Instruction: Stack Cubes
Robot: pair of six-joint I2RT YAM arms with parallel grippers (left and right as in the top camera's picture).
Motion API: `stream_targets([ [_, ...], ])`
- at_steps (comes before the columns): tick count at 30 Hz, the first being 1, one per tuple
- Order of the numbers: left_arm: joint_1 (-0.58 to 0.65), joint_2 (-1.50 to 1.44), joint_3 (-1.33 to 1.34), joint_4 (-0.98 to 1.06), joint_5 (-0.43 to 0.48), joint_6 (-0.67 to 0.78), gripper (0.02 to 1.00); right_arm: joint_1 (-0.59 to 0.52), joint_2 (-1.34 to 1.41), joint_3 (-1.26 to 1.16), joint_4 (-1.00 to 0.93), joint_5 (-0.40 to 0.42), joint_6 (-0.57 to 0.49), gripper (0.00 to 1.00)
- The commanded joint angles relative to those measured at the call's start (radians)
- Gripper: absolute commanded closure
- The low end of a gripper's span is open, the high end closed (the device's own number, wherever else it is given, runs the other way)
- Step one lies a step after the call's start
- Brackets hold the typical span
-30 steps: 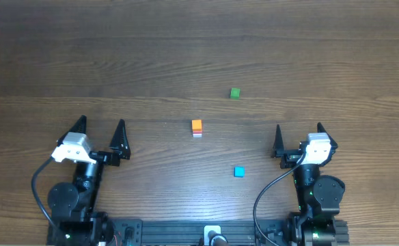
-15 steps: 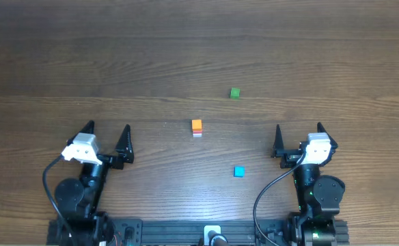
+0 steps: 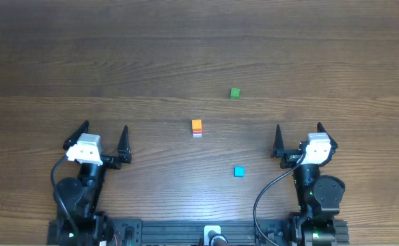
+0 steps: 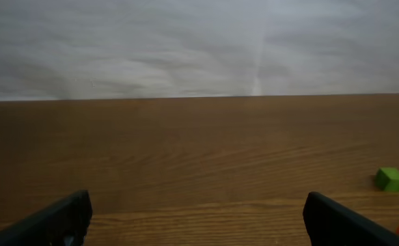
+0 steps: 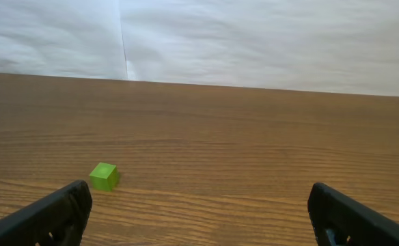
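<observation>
- so, the left claw [image 3: 104,132] has come down a little over the last second and squared up, its fingers now pointing straight out across the worktop [image 3: 117,55] rather than angled.
- its jaws stand wide apart and hold nothing; the left wrist view shows bare wood between the two fingers.
- the right claw [image 3: 298,132] has not moved at all; it too gapes wide and is empty.
- none of the cubes has shifted in that time.
- the orange cube [image 3: 197,124] sits on top of a red cube, which is on the white cube [image 3: 197,134], and this small stack stands about midway between the two claws, slightly ahead of both.
- the green cube [image 3: 235,93] lies well ahead of the right claw and off to its inner side, apart from the stack.
- the blue cube [image 3: 238,171] lies near the right claw on that same inner side, a little behind its fingertips, toward the arm bases.
- my reading: the left arm's lowering looks like a return to rest with the orange cube already placed, so the stack is three high and the job is only partly done.
- green and blue are loose, and both lie closer to the right claw, so the next pick probably falls to that arm.
</observation>
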Motion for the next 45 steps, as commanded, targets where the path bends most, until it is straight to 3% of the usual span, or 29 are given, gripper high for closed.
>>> stream_targets([
  [1, -0.025, -0.01, -0.005, -0.003, -0.012, 0.029, 0.018, -0.008, -0.005, -0.005, -0.002, -0.015, 0.002, 0.009],
  [13, -0.101, -0.01, -0.005, -0.003, -0.012, 0.029, 0.018, -0.008, -0.005, -0.005, -0.002, -0.015, 0.002, 0.009],
  [35, -0.103, -0.008, -0.005, -0.003, -0.012, 0.029, 0.018, -0.008, -0.005, -0.005, -0.002, -0.004, 0.002, 0.009],
  [39, -0.103, -0.008, -0.005, -0.003, -0.012, 0.029, 0.018, -0.008, -0.005, -0.005, -0.002, 0.079, -0.003, 0.007],
  [45, -0.103, -0.008, -0.005, -0.003, -0.012, 0.029, 0.018, -0.008, -0.005, -0.005, 0.036, 0.067, -0.002, 0.007],
])
